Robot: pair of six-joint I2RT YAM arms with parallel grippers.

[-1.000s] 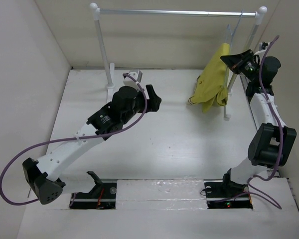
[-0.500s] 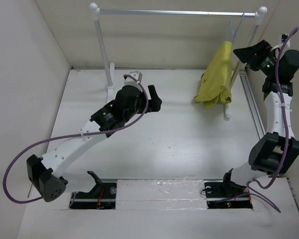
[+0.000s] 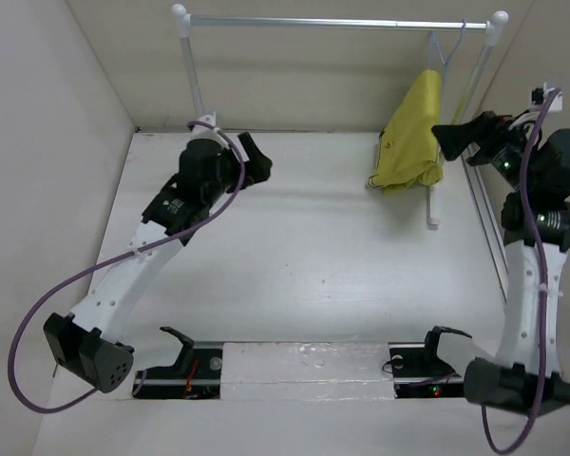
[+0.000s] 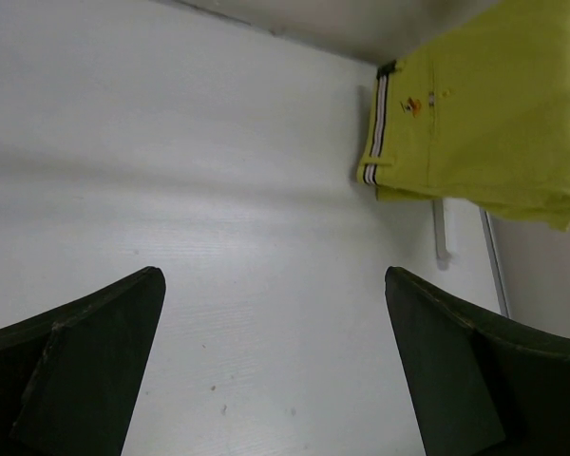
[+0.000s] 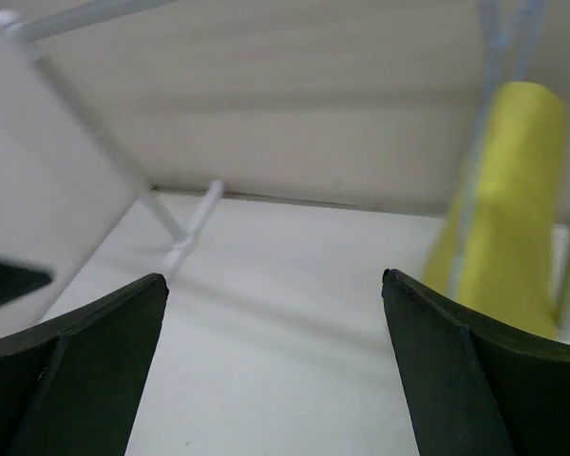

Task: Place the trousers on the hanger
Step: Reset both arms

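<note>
The mustard-yellow trousers [image 3: 413, 133] hang folded over the thin pale blue hanger [image 3: 444, 55], whose hook sits on the silver rail at the back right. In the left wrist view the trousers [image 4: 484, 114] show a white waistband with dark stripes. My right gripper [image 3: 448, 141] is open just to the right of the trousers, apart from them; its wrist view shows the trousers [image 5: 513, 209] and the blurred hanger [image 5: 494, 57] beyond the right finger. At the back left my left gripper [image 3: 255, 157] is open with nothing in it, far from the trousers. Between the wide jaws of the left gripper [image 4: 271, 275] and the right gripper [image 5: 271, 275] lie bare table and the hanging trousers.
The silver rail [image 3: 332, 23] spans the back on two white posts, the left post [image 3: 195, 85] close behind my left gripper. A white foot of the right post [image 3: 431, 204] rests under the trousers. Beige walls enclose the white table [image 3: 313, 266] on three sides.
My right gripper has opened, let go at the hanger and drawn back to the right. The left gripper has opened wider and swung to the back left. The trousers hang free.
</note>
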